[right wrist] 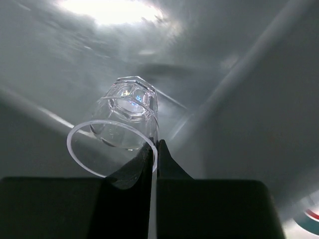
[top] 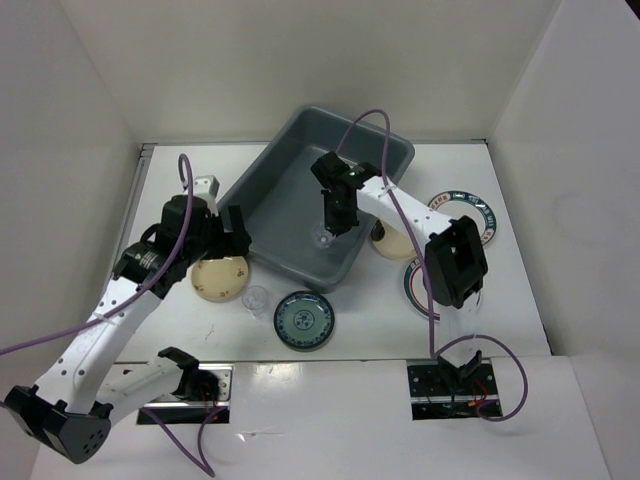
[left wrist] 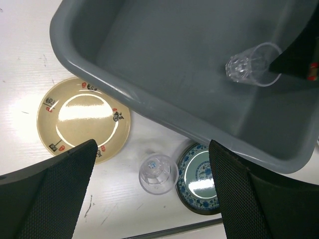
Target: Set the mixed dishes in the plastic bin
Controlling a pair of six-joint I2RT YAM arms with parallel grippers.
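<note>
The left gripper (top: 234, 232) hangs wide open and empty, just beside the grey plastic bin's (top: 290, 180) left wall. Under it on the table lie a beige plate (left wrist: 84, 119), its small red and dark marks too tiny to read, a clear cup (left wrist: 158, 173) and a dark teal patterned plate (left wrist: 199, 177). Inside the bin, the right gripper (right wrist: 153, 149) pinches the rim of a second clear cup (right wrist: 124, 124), which is tilted, one finger inside and one outside. Right of the bin lie another beige plate (top: 393, 245) and two white banded-rim plates (top: 472, 212).
</note>
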